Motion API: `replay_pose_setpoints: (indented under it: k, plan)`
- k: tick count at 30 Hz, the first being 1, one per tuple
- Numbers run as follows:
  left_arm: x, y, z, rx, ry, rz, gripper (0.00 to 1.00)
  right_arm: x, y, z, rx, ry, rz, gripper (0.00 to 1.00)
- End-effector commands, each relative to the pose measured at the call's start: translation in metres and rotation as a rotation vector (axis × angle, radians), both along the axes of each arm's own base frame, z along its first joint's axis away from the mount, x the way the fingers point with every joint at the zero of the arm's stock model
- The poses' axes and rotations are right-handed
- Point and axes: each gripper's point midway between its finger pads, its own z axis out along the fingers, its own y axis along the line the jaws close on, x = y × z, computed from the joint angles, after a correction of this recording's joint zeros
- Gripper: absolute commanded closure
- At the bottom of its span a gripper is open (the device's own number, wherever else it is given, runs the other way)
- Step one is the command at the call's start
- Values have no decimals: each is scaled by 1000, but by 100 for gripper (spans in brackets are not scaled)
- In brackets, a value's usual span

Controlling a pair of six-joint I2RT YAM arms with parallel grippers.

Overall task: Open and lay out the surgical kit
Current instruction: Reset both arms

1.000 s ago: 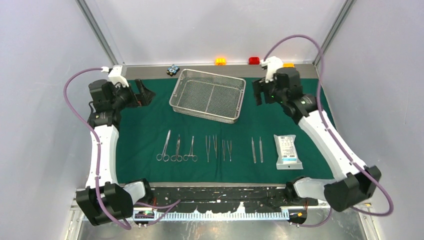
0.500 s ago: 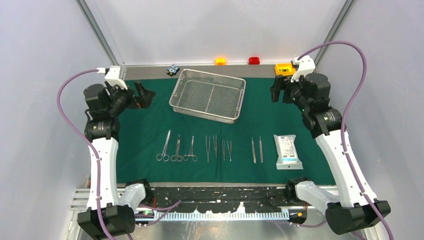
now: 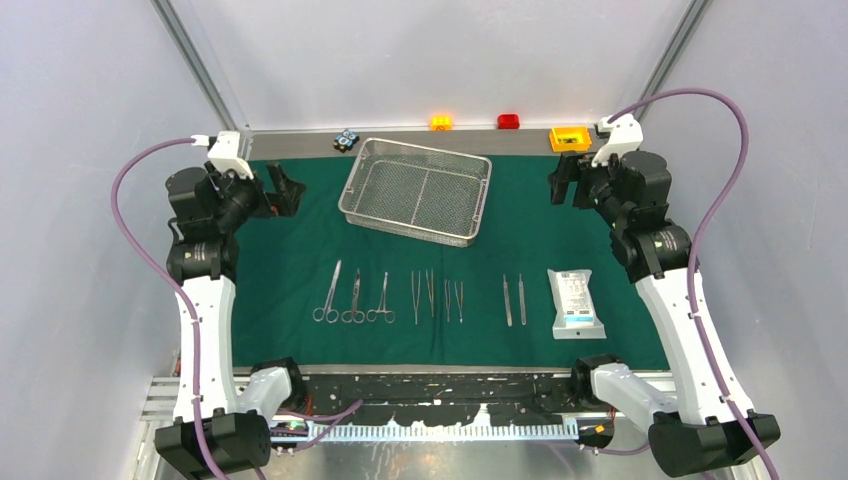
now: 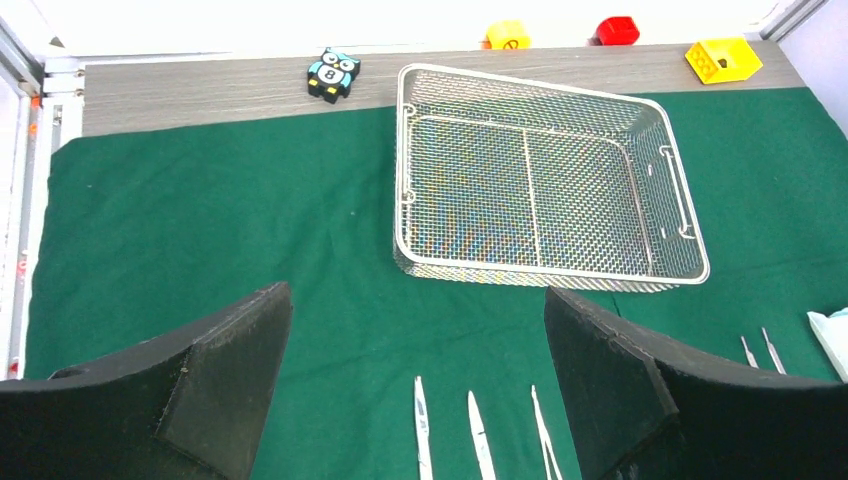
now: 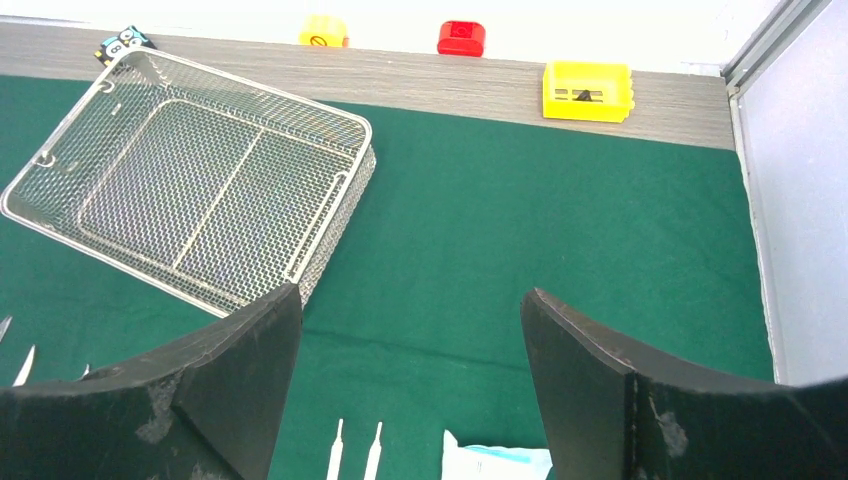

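The dark green drape (image 3: 290, 250) lies spread flat. At its back middle stands the empty steel wire-mesh tray (image 3: 417, 190), turned slightly askew. In a row near the front lie three ring-handled forceps (image 3: 352, 297), slim tweezers (image 3: 437, 297), two scalpel handles (image 3: 513, 299) and the flat white pouch (image 3: 575, 303). My left gripper (image 3: 285, 188) hangs open above the drape's back left, left of the tray (image 4: 545, 270). My right gripper (image 3: 563, 183) hangs open above the back right, right of the tray (image 5: 335, 215). Neither one holds anything.
On the bare wooden strip behind the drape sit a yellow box (image 3: 570, 138), a red block (image 3: 508, 121), an orange block (image 3: 441, 122) and a small owl block (image 3: 346, 139). Grey walls and slanted metal posts close in both sides.
My right arm has swung back and to the right, away from the tray toward the drape's right edge. The left arm has risen slightly. Both grippers stayed open.
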Motion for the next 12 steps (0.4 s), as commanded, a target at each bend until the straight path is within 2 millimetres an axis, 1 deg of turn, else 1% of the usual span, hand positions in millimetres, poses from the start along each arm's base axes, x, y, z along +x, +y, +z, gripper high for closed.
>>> replay_pose_setpoints:
  k: [1,12]
  plan:
    - [3,4,21,44,-61,14,0,4,0,13,24,-56,-3,15]
    - [9,8,16,64,-51,21,0,6,0,10,18,-46,-2,15]
